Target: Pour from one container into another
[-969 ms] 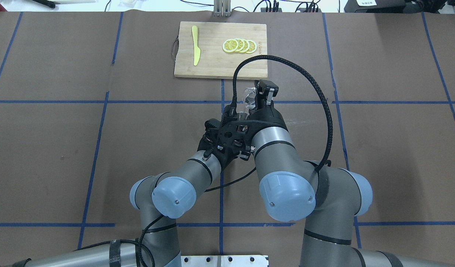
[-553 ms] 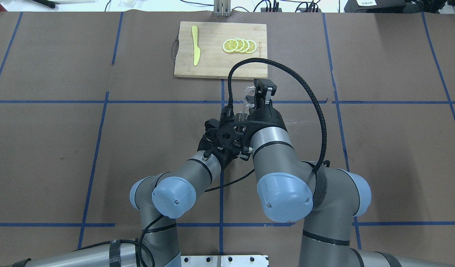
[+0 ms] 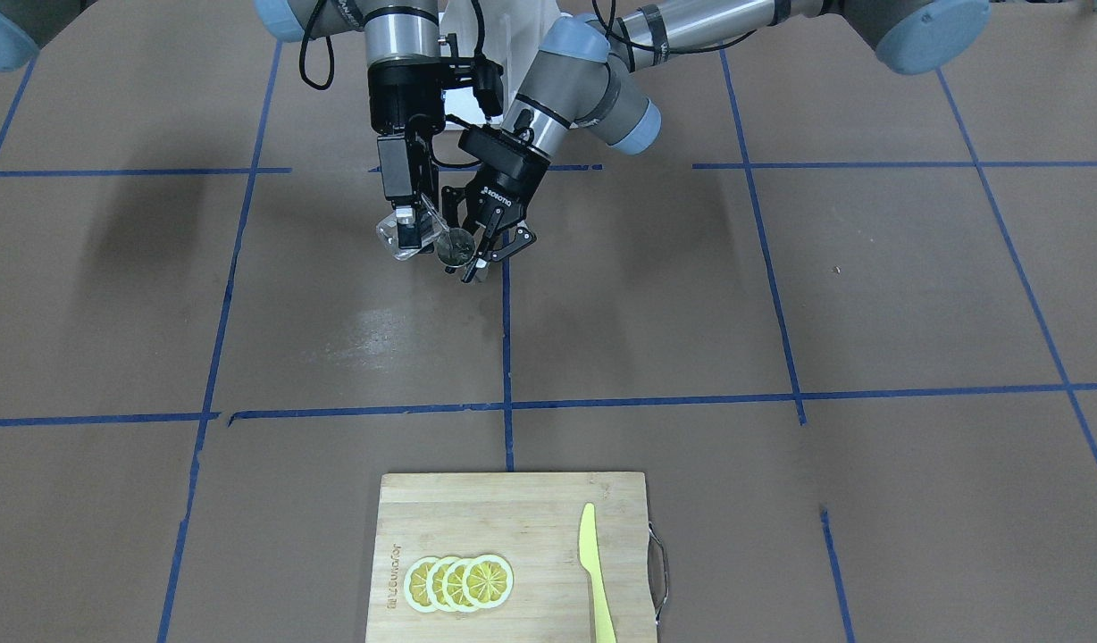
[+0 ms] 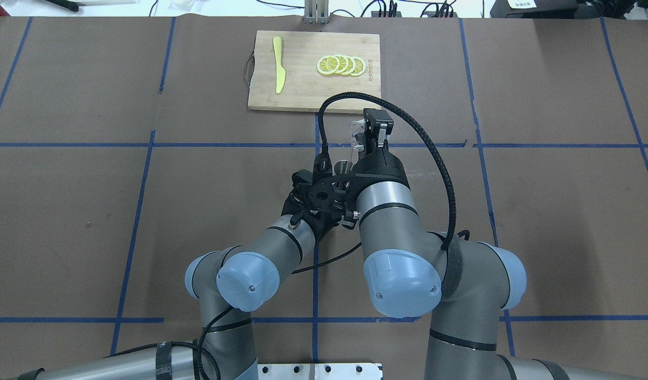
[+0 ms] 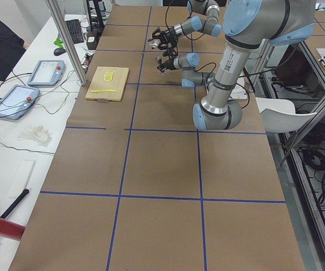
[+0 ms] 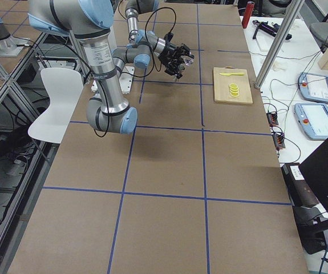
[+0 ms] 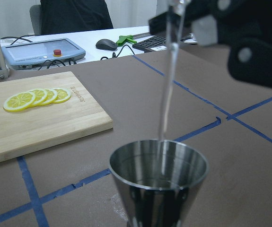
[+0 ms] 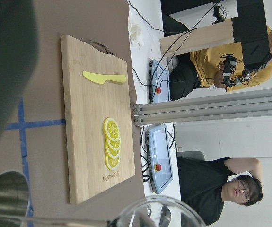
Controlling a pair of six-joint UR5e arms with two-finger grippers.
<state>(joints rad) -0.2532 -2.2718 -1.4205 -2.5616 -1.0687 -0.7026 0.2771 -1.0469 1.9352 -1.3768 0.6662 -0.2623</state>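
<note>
The right end effector (image 3: pixel 409 234) gripped the tilted glass (image 3: pixel 389 236) above the cup (image 7: pixel 158 182), which the left end effector (image 3: pixel 480 253) clasped; liquid (image 7: pixel 168 85) streamed in.

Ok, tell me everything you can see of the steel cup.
The cup is shiny bare steel, a cone flaring to a round open rim. It is upright in the left claw, on the robot's side of the board. A thin clear stream from the tilted glass in the right claw falls into it. Its base is out of view.
</note>
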